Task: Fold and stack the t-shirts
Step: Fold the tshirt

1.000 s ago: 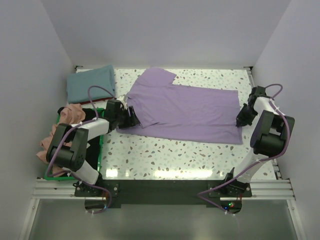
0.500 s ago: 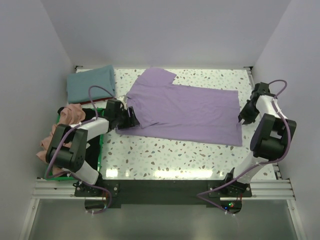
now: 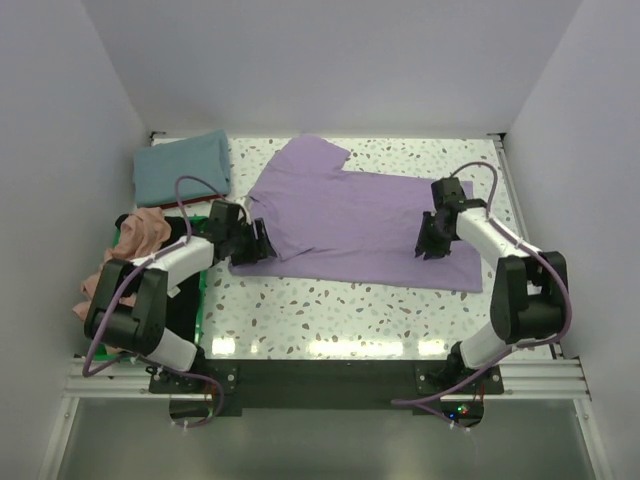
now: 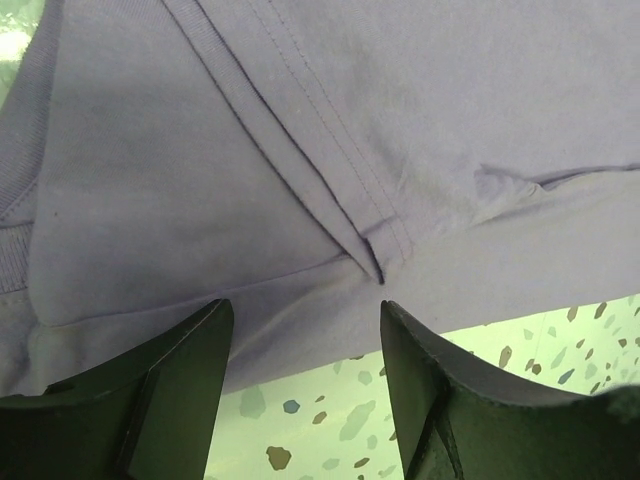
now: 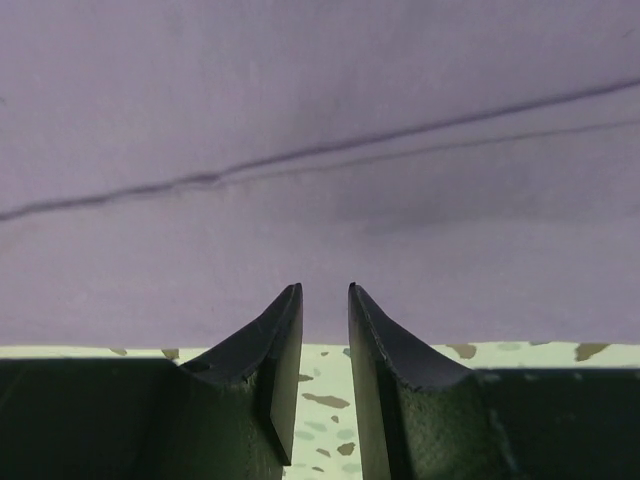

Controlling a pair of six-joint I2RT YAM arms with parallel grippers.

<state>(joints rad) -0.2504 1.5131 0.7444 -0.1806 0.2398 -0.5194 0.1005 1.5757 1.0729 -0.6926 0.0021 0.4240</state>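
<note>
Flat across the speckled white table (image 3: 330,310) lies the lavender purple short-sleeved t-shirt (image 3: 360,220), its collar end towards the left arm. At that edge the left gripper (image 3: 262,240) sits with its fingers spread wide, the cloth just beyond their tips. Over the shirt's right part, the right gripper (image 3: 428,248) has its fingers drawn nearly together, tabletop showing through the slit. A folded teal blue shirt (image 3: 182,165) rests at the far left corner, and a salmon pink shirt (image 3: 140,232) is heaped in the green plastic bin (image 3: 201,300).

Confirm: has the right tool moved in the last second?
Yes. The right tool went left, from the right edge of the speckled table to over the lavender purple cloth t-shirt.
</note>
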